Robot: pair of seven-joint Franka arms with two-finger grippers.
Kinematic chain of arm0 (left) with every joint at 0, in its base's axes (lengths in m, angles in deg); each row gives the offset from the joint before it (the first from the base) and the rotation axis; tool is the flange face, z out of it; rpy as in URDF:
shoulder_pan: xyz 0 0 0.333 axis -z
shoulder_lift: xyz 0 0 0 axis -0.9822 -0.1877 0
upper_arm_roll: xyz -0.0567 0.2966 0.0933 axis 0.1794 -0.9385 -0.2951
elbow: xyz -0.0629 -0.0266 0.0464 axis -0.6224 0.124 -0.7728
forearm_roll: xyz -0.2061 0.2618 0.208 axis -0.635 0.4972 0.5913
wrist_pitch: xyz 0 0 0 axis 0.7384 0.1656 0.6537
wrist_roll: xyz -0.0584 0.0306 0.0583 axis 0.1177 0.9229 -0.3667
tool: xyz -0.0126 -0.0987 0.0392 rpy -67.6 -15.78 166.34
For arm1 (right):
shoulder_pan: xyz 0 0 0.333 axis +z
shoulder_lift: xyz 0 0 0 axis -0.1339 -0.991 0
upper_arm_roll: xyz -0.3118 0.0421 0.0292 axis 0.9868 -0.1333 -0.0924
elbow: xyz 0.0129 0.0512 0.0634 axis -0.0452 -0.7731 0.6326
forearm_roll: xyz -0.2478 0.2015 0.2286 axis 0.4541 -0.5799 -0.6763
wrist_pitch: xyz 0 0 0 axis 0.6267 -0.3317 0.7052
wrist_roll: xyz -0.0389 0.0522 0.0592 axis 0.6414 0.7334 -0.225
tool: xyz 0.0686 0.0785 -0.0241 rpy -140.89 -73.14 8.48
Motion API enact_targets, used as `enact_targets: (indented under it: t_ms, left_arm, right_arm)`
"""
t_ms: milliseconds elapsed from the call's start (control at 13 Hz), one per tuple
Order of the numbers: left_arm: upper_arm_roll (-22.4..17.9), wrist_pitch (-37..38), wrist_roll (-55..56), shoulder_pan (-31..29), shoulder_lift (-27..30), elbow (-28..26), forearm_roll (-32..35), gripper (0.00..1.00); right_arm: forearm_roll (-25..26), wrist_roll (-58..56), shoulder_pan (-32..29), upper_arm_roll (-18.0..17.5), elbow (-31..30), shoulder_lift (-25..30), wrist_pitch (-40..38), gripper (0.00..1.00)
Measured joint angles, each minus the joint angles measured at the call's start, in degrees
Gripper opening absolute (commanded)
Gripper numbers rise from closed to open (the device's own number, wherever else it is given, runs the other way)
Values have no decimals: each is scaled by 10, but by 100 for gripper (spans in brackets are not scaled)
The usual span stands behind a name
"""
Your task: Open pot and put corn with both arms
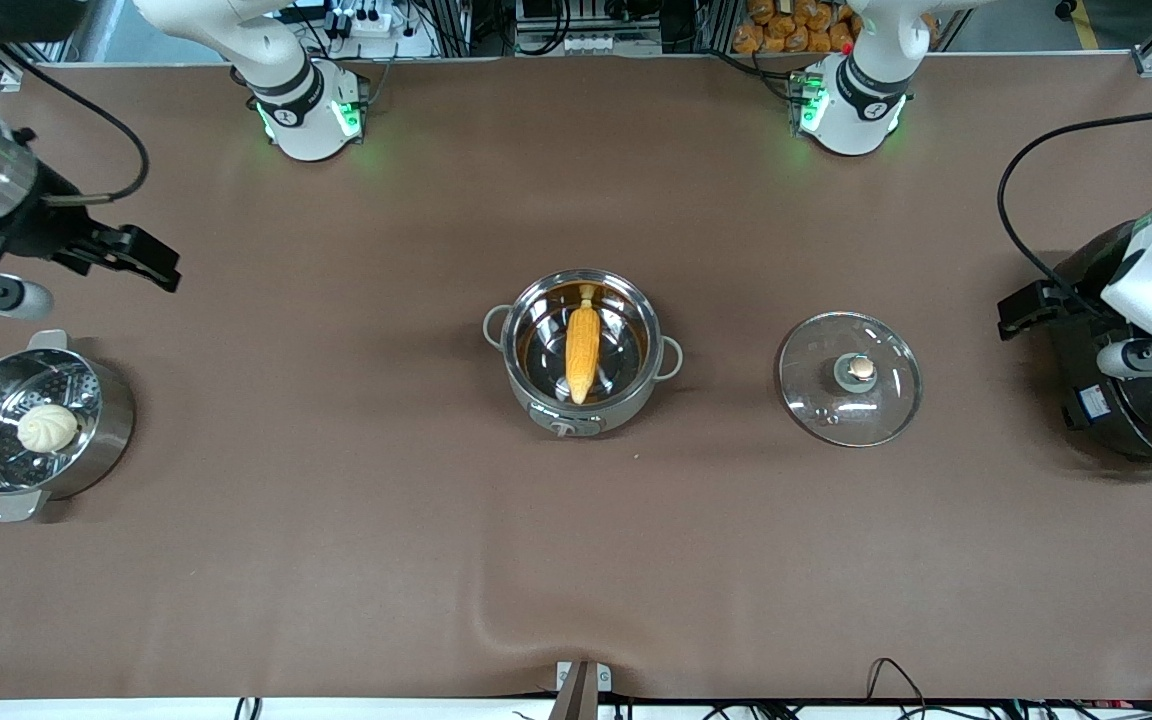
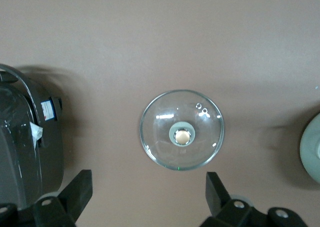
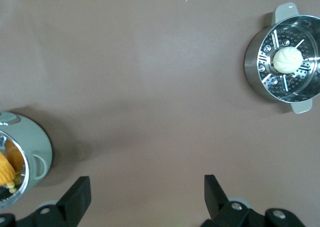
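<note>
While the pot [image 1: 583, 352] sits open at the middle of the desk [image 1: 336, 560], you can see the corn [image 1: 583, 353] lying inside it, its pointed tip toward the knob panel on the side nearest the front camera and its blunt end toward the robots' edge. Only a sliver of that pot [image 3: 22, 159] and of the corn [image 3: 7, 172] shows in your right wrist view.

Your glass lid [image 1: 850, 378] lies flat on the desk beside the pot, toward the left arm's end, apart from it, copper-coloured knob up (the left wrist view shows the lid [image 2: 181, 130] whole, with nothing touching it).

Your left gripper [image 1: 1026, 310] hangs near the left arm's end of the desk, over the desk just beside the big black cooker [image 1: 1136, 400] that stands at that edge. In the left wrist view its fingers [image 2: 80, 192] stand wide apart and hold nothing.

Your right gripper [image 1: 141, 260] is up over the right arm's end of the desk, above bare brown surface and toward the robots' edge from the steel steamer pot [image 1: 36, 425]. Its fingers [image 3: 77, 197] are likewise spread wide and empty. That steamer pot holds a pale round bun [image 1: 46, 428] on its perforated insert, well apart from the task pot.
</note>
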Motion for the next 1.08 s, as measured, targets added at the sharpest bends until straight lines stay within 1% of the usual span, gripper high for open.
enact_targets:
  t_ms: [154,308,385,462,615,846,1077]
  left_arm:
    - [2,12,0,1,5,18,0,100]
    - [1,19,0,9,25,26,0,100]
    - [-3,30,3,20,35,26,0,100]
    - [-16,44,11,38,43,26,0,100]
    - [-33,57,12,57,49,22,0,100]
    - [-44,61,12,53,56,3,-2,100]
    - [-61,61,9,50,72,-12,-19,100]
  right_arm:
    - [0,-31,-18,0,0,11,-8,100]
    - [0,-68,-38,0,-4,26,-15,100]
    - [-1,-77,-49,0,-11,36,-16,100]
    - [-3,-81,-57,0,-20,47,-16,100]
    - [-6,-82,-63,0,-31,60,-7,100]
    - [-9,-81,-63,-1,-42,59,15,100]
    - [-29,-82,-76,-1,-45,56,18,100]
